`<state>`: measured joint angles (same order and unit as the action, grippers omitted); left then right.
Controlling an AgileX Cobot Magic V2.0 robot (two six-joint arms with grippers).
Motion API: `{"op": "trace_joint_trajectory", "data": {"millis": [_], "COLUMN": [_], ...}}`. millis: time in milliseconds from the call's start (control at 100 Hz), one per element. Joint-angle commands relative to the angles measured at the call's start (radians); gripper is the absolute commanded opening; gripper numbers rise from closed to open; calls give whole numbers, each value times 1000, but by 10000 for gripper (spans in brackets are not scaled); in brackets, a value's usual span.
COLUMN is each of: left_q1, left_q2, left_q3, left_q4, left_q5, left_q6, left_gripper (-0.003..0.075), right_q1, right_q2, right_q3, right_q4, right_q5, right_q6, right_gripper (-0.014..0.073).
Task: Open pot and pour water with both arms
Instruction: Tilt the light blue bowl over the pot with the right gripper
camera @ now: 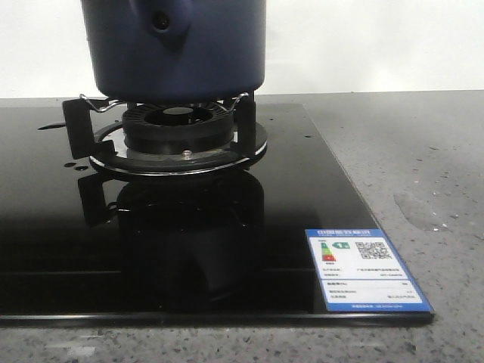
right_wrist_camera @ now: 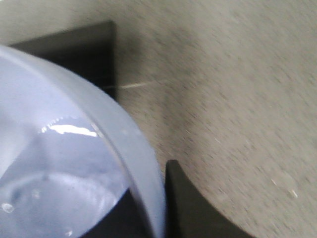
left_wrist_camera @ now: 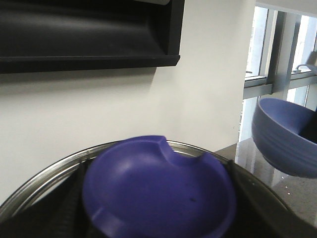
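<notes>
The dark navy pot [camera: 174, 45] stands on the gas burner [camera: 178, 128], its handle stub with a hole [camera: 161, 23] facing me; its top is out of frame. In the left wrist view my left gripper [left_wrist_camera: 158, 203] is shut on the blue knob [left_wrist_camera: 158, 188] of a metal-rimmed lid [left_wrist_camera: 44, 173], with dark fingers [left_wrist_camera: 67, 208] on either side. A lighter blue bowl [left_wrist_camera: 285, 134] hangs in the air beyond it. In the right wrist view my right gripper [right_wrist_camera: 158, 210] pinches the rim of that bowl [right_wrist_camera: 133, 153], which holds water [right_wrist_camera: 54, 193].
The burner sits on a black glass hob [camera: 60, 249] with an energy label sticker [camera: 363, 268] at its front right corner. Grey speckled counter [camera: 423, 166] lies to the right. A black range hood [left_wrist_camera: 89, 34] and a white wall are behind the lid.
</notes>
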<state>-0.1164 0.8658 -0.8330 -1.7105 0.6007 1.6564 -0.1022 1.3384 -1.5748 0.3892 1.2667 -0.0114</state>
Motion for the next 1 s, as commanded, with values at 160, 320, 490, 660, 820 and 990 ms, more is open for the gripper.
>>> {"op": "trace_joint_trajectory", "data": {"millis": [160, 320, 490, 660, 820, 990], "left_q1": [-10, -10, -10, -10, -10, -10], "left_q2": [-15, -15, -15, -15, -15, -15], "left_q3": [-33, -33, -33, -33, -33, -33], "left_q4": [-77, -77, -77, -77, -77, -77], "left_q5": [6, -31, -41, -41, -41, -41], "left_q6": [-8, -8, -8, -8, -8, -8], "left_gripper": [295, 295, 295, 295, 295, 295], "right_q1": [180, 272, 349, 419, 482, 515], "right_q2": [195, 335, 437, 475, 478, 478], "right_q3": [-357, -558, -693, -718, -718, -718], "right_q4": [69, 46, -43, -194, -357, -437], "right_q5": [42, 42, 9, -76, -151, -213], "right_q6": [3, 3, 3, 3, 6, 11], "right_gripper": [-60, -41, -41, -41, -41, -41]}}
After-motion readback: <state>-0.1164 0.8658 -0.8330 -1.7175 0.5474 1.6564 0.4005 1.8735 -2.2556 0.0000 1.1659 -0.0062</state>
